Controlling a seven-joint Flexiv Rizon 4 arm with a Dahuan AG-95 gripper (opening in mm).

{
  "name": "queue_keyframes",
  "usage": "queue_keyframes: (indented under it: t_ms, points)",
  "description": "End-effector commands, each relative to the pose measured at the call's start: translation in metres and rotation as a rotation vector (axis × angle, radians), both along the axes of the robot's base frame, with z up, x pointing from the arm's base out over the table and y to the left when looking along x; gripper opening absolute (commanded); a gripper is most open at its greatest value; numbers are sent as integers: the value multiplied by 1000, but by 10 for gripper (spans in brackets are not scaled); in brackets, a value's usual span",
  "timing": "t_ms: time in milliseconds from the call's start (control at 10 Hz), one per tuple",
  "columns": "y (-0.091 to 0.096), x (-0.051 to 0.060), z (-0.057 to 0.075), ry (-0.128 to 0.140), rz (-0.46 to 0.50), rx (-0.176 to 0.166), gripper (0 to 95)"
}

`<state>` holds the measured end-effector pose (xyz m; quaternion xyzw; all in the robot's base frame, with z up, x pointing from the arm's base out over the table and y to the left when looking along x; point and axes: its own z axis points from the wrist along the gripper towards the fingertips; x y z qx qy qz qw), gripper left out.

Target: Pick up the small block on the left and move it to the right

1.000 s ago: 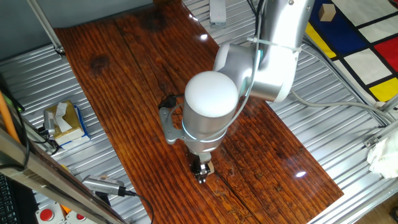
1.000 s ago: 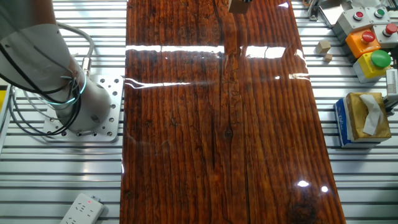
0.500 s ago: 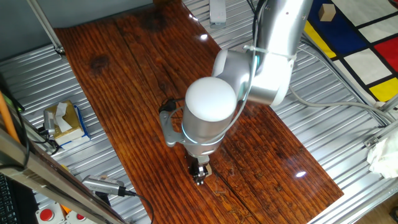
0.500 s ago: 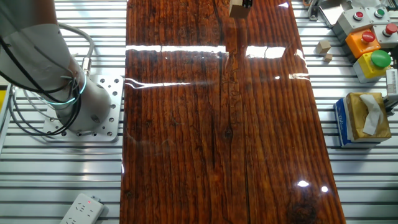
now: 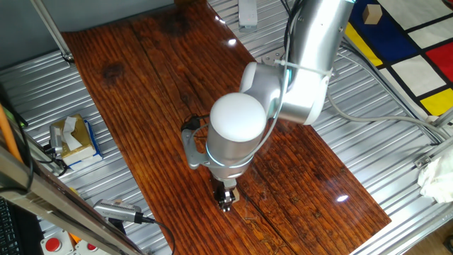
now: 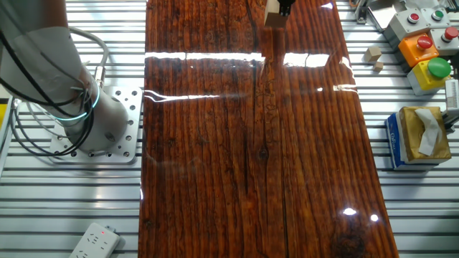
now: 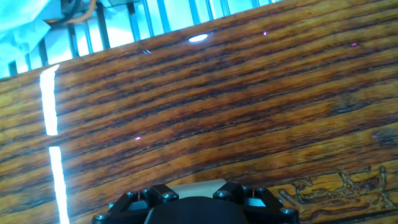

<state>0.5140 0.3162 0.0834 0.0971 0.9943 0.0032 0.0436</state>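
My own arm hides most of my gripper (image 5: 227,199) in one fixed view and the other crops it at the top edge, but my fingers are closed on the small block (image 6: 273,13), above the dark board (image 6: 244,143), whose long grain lies bare around it.

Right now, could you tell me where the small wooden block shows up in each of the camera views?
One fixed view: small block low centre, at the gripper, under the arm.
Other fixed view: top edge, above the dark board.
Hand view: bottom centre, a pale sliver behind the fingers.
Shared landmark: the board.
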Motion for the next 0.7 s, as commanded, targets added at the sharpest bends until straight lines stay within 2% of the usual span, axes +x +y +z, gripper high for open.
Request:
queue_keyframes:
  t_ms: [100,700]
  points:
    - [-2,0,-5,-3,0,1,0]
    - [-2,0,-11,-5,2,-2,0]
